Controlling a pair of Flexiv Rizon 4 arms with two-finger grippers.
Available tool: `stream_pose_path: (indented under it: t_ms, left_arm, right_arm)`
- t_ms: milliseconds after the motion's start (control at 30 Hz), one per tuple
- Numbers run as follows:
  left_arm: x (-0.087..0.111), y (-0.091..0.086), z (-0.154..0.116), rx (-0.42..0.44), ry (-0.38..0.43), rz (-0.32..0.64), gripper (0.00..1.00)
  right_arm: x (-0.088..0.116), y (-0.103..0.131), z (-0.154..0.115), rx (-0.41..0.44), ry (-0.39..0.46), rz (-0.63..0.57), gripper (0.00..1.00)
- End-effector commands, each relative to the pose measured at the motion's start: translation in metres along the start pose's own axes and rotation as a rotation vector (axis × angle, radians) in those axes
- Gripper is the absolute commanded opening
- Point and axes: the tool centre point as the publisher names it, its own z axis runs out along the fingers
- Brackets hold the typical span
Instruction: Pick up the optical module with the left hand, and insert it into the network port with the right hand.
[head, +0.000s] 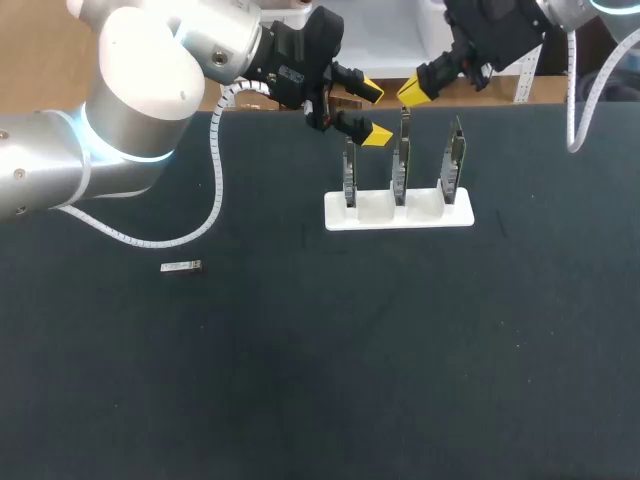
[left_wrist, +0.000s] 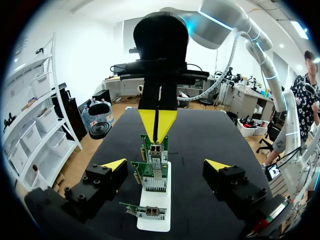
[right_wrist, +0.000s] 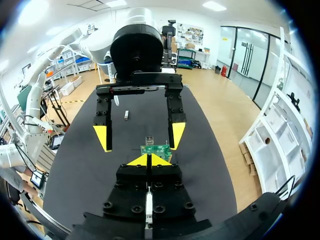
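Note:
The optical module (head: 181, 266), a small silver and dark bar, lies flat on the black table at the left, far from both grippers; the right wrist view shows it as a pale sliver (right_wrist: 126, 114) beyond the left arm. My left gripper (head: 373, 112) hangs open above the left end of the white stand (head: 400, 212), nothing between its fingers (left_wrist: 114, 164). The stand holds three upright network cards (left_wrist: 148, 175) with ports. My right gripper (head: 412, 92) is shut, empty, facing the left one just behind the cards; its yellow tips (right_wrist: 148, 160) meet over a green card (right_wrist: 156, 149).
The black table (head: 330, 370) carries only the stand near its far edge and the module at the left. A white cable (head: 215, 190) hangs in a loop along my left arm, in the air over the table.

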Motion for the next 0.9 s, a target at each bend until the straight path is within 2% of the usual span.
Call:
stream_pose_path:
  t_ms: [33,900]
  left_arm:
    - [-0.001,0.002,0.000,0.003,0.006,-0.002,1.00]
    - [-0.001,0.002,0.000,0.003,0.006,-0.002,1.00]
  right_arm:
    - [0.001,-0.006,0.003,-0.013,-0.003,0.000,0.00]
    - [0.012,-0.006,0.017,-0.048,-0.012,0.039,0.00]
